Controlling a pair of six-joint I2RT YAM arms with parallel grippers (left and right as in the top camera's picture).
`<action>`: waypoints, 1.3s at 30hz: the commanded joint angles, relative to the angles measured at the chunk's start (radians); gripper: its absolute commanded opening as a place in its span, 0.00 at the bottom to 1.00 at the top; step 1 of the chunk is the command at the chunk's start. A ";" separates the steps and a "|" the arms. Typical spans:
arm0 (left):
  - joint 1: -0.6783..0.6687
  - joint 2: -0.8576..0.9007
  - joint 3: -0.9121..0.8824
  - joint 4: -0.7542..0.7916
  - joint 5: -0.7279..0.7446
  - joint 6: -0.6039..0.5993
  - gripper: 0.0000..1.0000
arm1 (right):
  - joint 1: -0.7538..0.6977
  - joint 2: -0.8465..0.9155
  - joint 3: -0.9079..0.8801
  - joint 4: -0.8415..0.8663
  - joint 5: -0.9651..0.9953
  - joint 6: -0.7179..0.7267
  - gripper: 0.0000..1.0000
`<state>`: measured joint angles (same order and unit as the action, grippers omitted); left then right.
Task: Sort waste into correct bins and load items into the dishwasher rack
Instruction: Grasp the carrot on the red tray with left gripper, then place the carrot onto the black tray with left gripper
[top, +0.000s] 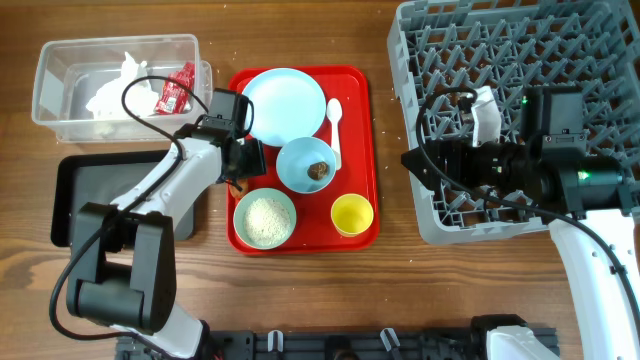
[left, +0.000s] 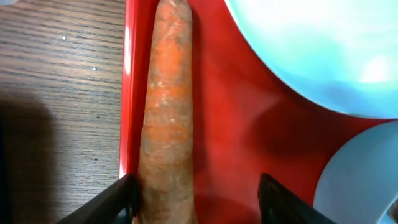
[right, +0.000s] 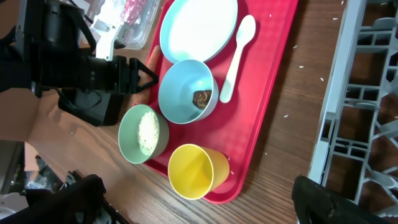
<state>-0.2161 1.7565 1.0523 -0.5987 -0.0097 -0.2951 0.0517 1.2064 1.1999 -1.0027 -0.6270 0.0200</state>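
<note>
Orange carrot (left: 168, 124), long, tapering, dull-skinned: lying lengthwise between the fingers of the left gripper (left: 198, 186) and hugging the raised left rim of the flat red serving tray (left: 230, 143). The fingers are standing spread, pinching nothing. The carrot is sitting just against the left finger and well apart from the right one.

Hazards, as judged:
- Off-centre closing. The right finger is going to travel much farther than the left, so it is likely pushing the carrot against the rim or rolling it.
- Rim contact. The left finger is hanging over the tray edge beside the brown wooden table (left: 62, 93). Catching there is risking a shallow grip or a shifted tray.
- Tilting. Most of the visible carrot is reaching ahead of the fingers, so a lift is inviting it to pivot and slip free.
- Neighbours. The large pale-blue round plate (left: 311, 50) is lying ahead and to the right, and the light-blue bowl (left: 360, 174) is just beyond the right finger, so a swinging carrot is threatening both.

Right gripper (top: 410, 162): fingers apart, carrying nothing.
</note>
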 joint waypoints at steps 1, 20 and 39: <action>-0.005 0.061 -0.009 0.004 0.017 0.030 0.59 | 0.003 0.001 0.016 0.000 0.006 -0.017 1.00; -0.005 0.113 0.264 -0.234 0.020 0.019 0.23 | 0.003 0.001 0.016 -0.002 0.006 -0.017 1.00; 0.571 -0.023 0.486 -0.703 -0.155 -0.277 0.10 | 0.003 0.001 0.016 0.000 0.037 -0.019 1.00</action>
<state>0.2405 1.7538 1.6344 -1.3823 -0.1864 -0.4442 0.0517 1.2064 1.1999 -1.0061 -0.6006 0.0200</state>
